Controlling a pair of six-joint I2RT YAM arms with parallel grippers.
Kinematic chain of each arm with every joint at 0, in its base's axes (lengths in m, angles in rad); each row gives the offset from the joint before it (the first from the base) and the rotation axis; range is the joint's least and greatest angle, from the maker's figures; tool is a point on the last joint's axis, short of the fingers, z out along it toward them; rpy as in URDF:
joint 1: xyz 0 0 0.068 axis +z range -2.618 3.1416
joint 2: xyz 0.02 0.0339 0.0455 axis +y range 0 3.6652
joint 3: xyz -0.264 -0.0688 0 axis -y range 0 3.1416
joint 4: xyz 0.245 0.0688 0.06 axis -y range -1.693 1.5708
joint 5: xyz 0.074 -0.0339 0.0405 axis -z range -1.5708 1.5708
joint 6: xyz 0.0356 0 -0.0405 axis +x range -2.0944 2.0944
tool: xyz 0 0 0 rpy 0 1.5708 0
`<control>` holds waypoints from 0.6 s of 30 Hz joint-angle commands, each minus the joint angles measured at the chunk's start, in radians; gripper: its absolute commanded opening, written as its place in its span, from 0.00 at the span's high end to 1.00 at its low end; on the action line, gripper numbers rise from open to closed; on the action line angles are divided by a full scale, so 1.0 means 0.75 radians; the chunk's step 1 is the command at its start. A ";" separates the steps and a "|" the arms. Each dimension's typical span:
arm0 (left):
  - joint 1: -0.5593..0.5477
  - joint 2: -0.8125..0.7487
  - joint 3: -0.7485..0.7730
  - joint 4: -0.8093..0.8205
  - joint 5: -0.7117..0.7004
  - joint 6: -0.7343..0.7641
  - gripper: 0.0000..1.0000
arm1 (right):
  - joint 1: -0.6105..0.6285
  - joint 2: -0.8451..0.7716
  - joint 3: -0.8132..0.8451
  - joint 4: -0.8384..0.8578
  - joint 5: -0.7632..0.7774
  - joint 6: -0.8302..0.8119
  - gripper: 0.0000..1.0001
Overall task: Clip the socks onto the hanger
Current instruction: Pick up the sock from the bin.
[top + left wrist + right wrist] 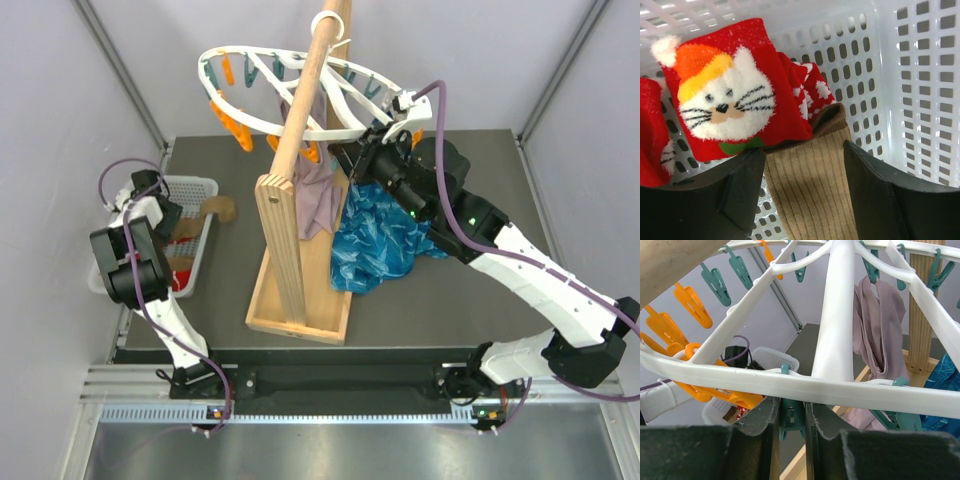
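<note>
One low pinch: left gripper [802,192], jaws apart astride the tan sock [807,165], should sink and grip it alone; right gripper [791,425] clamps a teal peg [791,407].

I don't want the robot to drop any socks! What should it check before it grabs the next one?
1. Left end effector open: ok.
2. Tan ribbed sock lies between its fingers: ok.
3. Red cat sock out of the way of the fingers: cannot tell, its bottom edge is very near the left one.
4. Right end effector shut on a teal peg of the hanger: ok.
5. That peg's mouth open for a sock: cannot tell.
6. Mauve cloth hanging from the hanger: ok.
</note>
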 commanded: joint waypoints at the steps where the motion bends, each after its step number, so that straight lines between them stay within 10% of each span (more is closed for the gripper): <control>1: 0.010 0.022 0.033 -0.081 -0.116 -0.054 0.32 | -0.029 0.003 -0.039 -0.096 0.022 -0.041 1.00; 9: 0.012 0.049 0.025 -0.016 -0.053 0.040 0.46 | -0.029 -0.003 -0.058 -0.086 0.022 -0.041 1.00; 16: 0.012 -0.056 -0.080 0.201 0.082 0.167 0.72 | -0.029 -0.007 -0.060 -0.079 0.026 -0.037 1.00; 18: 0.010 -0.070 -0.067 0.195 0.091 0.189 0.94 | -0.029 -0.003 -0.062 -0.077 0.018 -0.033 1.00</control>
